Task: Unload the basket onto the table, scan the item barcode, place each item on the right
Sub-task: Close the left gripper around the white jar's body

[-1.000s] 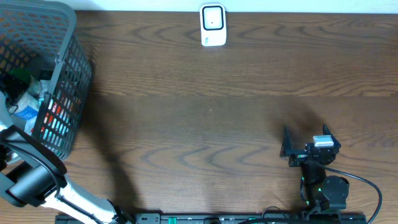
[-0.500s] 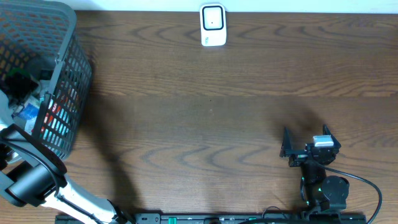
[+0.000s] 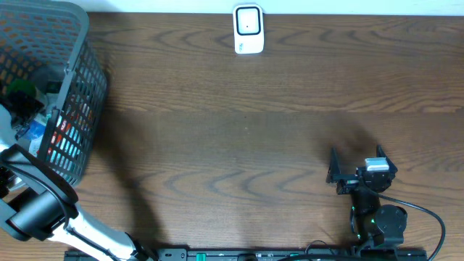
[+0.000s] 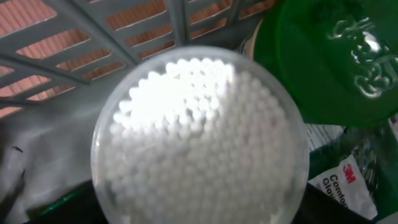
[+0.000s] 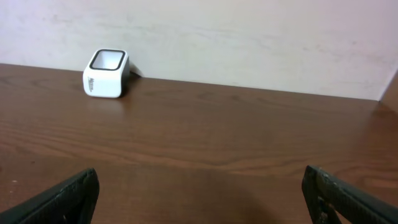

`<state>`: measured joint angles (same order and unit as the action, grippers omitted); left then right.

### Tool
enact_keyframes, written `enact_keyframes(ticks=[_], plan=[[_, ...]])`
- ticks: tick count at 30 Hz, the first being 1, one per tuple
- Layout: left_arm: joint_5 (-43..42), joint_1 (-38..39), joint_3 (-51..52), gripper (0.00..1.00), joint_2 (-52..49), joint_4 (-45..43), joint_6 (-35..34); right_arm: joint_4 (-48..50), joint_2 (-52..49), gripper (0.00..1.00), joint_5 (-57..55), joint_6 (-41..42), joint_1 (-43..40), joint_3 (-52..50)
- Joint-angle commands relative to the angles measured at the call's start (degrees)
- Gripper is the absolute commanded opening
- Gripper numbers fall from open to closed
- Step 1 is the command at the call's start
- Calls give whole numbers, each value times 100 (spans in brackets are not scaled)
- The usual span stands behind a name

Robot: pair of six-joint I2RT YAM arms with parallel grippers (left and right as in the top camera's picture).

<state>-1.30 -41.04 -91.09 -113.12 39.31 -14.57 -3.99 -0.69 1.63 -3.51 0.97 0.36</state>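
The left arm (image 3: 36, 206) was down in the gray basket (image 3: 72, 72) on the left, just over a round tub of cotton swabs (image 4: 199, 143). The left fingers were mostly open; I cannot tell whether they were moving. The right fingers (image 5: 68, 193) were wide open and empty. The white scanner (image 3: 248, 29) stood far back on the bench (image 3: 239, 145).

L gripper hid in basket (image 3: 78, 87) | swab tub (image 4: 199, 137) blurred, btm cut off

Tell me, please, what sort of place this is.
Probably a mock shop checkout on a wooden table: a white barcode scanner stands at the far edge, and a grey shopping basket at the left holds goods, among them a clear tub of what look like cotton swabs.
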Motion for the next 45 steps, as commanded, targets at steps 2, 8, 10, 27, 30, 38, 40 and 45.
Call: enact_keyframes(ticks=[2,8,10,27,30,38,40,45], plan=[[68,7,-55,76,483,11,59,-15,35,99,-28,68,20,-7],[66,7,-55,76,1036,4,59,-15,35,99,-28,66,20,-7],[66,7,-55,76,1235,7,57,-15,35,99,-28,66,20,-7],[243,7,-31,93,391,-114,59,-15,35,99,-28,66,20,-7],[243,7,-31,93,199,-173,59,-15,35,99,-28,68,20,-7],[245,-4,-28,93,76,-284,59,-15,35,99,-28,68,20,-7],[247,-4,9,93,70,-295,59,-15,35,99,-28,68,20,-7],[247,-4,164,93,-50,-494,59,-15,35,99,-28,66,20,-7]])
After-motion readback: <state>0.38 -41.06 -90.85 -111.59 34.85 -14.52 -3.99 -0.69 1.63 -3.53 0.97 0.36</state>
